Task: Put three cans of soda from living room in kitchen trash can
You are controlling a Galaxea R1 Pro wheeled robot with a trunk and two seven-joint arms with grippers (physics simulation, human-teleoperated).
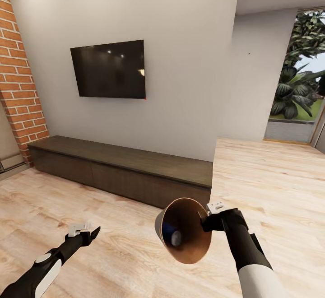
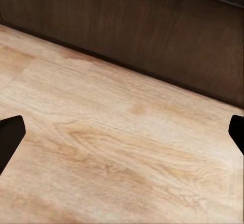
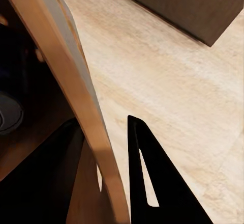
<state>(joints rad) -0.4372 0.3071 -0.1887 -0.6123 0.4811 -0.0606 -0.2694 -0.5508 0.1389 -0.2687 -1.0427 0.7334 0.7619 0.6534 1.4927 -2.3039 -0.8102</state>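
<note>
1. Head view, room: the robot faces a grey wall carrying a dark wall-mounted television [image 1: 109,69]. Below it, a long, low, dark wood cabinet [image 1: 122,169] stands on the warm wood-plank floor [image 1: 271,176]. A brick column [image 1: 18,76] rises at the left edge, and a glass door [image 1: 300,76] with green plants behind it stands at the right.
2. Head view, right arm: the right gripper [image 1: 205,221] clamps the rim of the tash can [image 1: 185,230], held in the air above the floor and tipped on its side, so its brown interior faces the camera. The outside wall is pale grey. Inside, the silver-grey top of a can of soda [image 1: 176,238] shows against the bottom; how many cans lie inside cannot be told.
3. Head view, left arm: the left gripper [image 1: 90,235] hangs low over the floor at the left, well apart from the tash can, and holds nothing.
4. Left wrist view: two dark fingertips [image 2: 10,137] sit at opposite edges of the picture, spread wide, with only bare floor [image 2: 117,147] between them. The cabinet front [image 2: 152,35] runs beyond.
5. Right wrist view: one finger [image 3: 152,183] lies outside the tash can wall [image 3: 76,91] and the other inside, pinching the rim. A grey can top [image 3: 7,113] shows in the dark interior. Floor and a cabinet corner [image 3: 198,5] lie beyond.
</note>
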